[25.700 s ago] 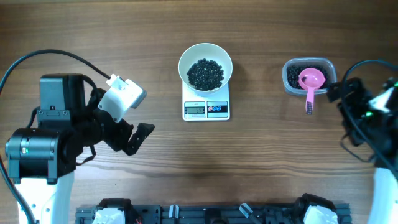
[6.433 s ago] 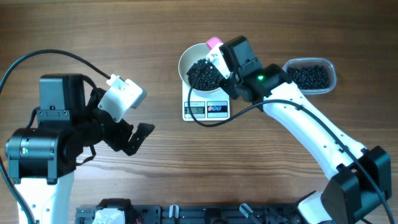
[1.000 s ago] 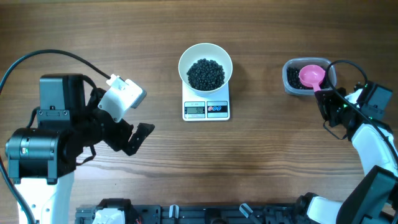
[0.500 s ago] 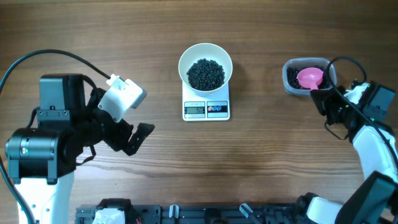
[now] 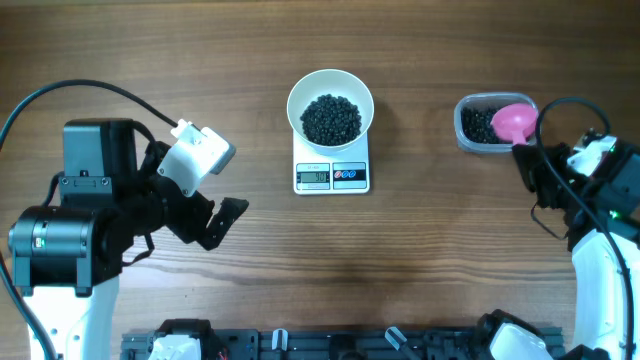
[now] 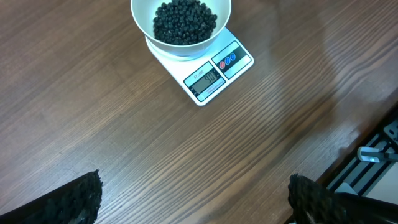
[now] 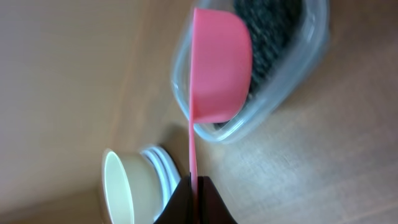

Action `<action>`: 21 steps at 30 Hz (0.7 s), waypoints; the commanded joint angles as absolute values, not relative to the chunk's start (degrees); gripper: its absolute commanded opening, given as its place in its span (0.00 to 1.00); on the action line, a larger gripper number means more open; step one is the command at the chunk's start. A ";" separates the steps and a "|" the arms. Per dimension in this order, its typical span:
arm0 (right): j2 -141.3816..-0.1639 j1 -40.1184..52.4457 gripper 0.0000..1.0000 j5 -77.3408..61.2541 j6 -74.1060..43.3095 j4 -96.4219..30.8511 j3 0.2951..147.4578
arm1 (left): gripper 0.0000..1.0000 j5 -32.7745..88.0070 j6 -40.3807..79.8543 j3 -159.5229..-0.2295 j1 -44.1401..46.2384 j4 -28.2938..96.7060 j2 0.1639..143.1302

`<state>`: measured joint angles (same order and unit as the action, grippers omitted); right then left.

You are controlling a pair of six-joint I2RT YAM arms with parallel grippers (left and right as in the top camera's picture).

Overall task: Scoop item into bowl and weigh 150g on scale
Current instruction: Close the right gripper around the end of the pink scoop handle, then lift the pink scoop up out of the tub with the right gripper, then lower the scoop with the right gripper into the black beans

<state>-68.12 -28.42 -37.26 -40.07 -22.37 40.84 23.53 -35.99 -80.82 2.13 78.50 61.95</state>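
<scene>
Rightward is where the pink scoop (image 5: 515, 120) has gone in the last second, from the middle of the clear plastic tub (image 5: 461, 128) to its right end, and my right arm has drawn to the right with it. My right jaws are clamped tight on the scoop's thin handle. My wrist view shows the handle edge-on and the cup turned on its side over the tub's near rim. Whether anything is in the cup I cannot tell. Black beans (image 5: 480, 124) lie in the tub just left of the cup. Well apart, at the middle of the bench (image 5: 430, 270), the white bowl (image 5: 330, 80) sits on the kitchen scale (image 5: 331, 176) with a heap of the same beans in it. The display's digits read about 90. My left jaws gape wide and hold nothing, above bare wood short of the scale, unmoved.
</scene>
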 commanded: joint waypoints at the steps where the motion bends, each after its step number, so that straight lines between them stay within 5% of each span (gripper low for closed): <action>1: -66.85 -28.58 0.05 -35.94 -33.17 -30.06 45.41 | 1.00 24.40 -37.08 -81.56 1.74 78.50 61.78; 21: -81.10 -26.04 0.05 -15.33 -3.07 -74.35 92.58 | 1.00 24.40 -37.08 -81.56 1.74 78.52 61.78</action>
<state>-75.83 -28.05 -22.15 -11.77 -70.00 85.97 23.53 -35.99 -80.82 2.13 78.48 61.95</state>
